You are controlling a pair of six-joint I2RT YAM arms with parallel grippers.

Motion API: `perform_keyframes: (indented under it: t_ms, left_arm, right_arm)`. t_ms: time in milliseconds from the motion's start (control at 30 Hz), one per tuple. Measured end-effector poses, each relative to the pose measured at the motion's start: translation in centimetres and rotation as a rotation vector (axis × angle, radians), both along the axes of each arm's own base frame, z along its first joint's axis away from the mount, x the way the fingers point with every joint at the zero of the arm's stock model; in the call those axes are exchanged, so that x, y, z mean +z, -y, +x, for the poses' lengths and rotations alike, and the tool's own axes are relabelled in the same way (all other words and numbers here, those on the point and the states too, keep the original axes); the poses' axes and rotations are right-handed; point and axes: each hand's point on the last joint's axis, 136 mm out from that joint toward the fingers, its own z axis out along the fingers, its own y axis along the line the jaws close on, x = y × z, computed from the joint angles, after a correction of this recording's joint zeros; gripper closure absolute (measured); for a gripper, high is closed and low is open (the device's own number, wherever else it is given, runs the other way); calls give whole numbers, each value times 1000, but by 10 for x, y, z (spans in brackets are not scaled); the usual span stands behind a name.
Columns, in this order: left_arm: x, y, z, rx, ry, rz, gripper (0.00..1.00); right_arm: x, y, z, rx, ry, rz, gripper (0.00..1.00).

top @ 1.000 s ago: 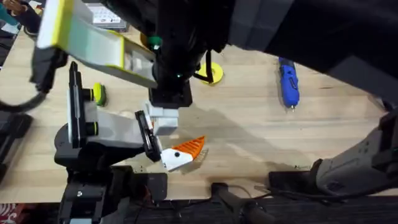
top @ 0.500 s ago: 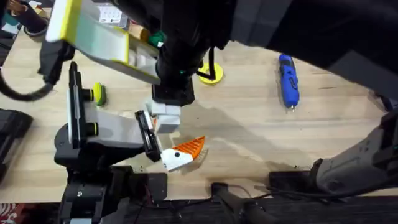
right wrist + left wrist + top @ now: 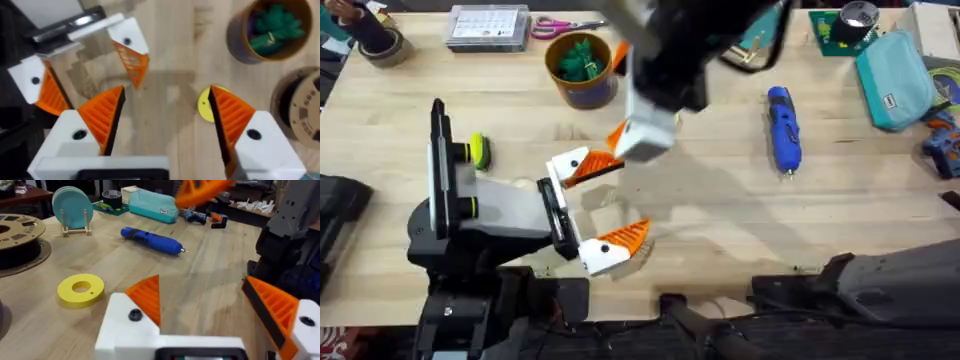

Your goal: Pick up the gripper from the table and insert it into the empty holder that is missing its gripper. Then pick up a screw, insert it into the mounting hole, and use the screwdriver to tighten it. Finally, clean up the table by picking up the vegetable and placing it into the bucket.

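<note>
Both end effectors, left (image 3: 202, 305) and right (image 3: 167, 117), gape empty (vegetable (image 3: 582, 57) sits in bucket (image 3: 582, 88)).

A large light wooden butcher-block surface (image 3: 720, 215) filled the scene, its planks running left to right under even, soft light. Along its far edge lay a teal zipped fabric pouch (image 3: 897, 64) at the right and a white printed card (image 3: 487, 24) at the left. Beyond the far edge the room was dark.
</note>
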Motion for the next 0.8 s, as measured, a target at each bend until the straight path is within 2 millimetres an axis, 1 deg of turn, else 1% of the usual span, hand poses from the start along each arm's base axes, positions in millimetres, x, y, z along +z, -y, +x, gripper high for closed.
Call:
perform_keyframes:
  t_ms: [100,167,267,367,467,600,800]
  left_arm:
    - [0,0,0,0,0,0,16]
    - [0,0,0,0,0,0,15]
    - [0,0,0,0,0,0,15]
    - [0,0,0,0,0,0,15]
    - [0,0,0,0,0,0,15]
    - [0,0,0,0,0,0,15]
    - [0,0,0,0,0,0,15]
  right_arm:
    - [9,17,12,-32,9,23,4]
    - [15,25,15,-24,12,55,4]
    - [21,36,9,16,9,100,4]
    - [21,44,2,43,12,137,3]
    - [15,53,-1,60,10,175,4]
    - [0,66,-10,86,-23,218,4]
    - [-17,74,-24,161,-46,310,4]
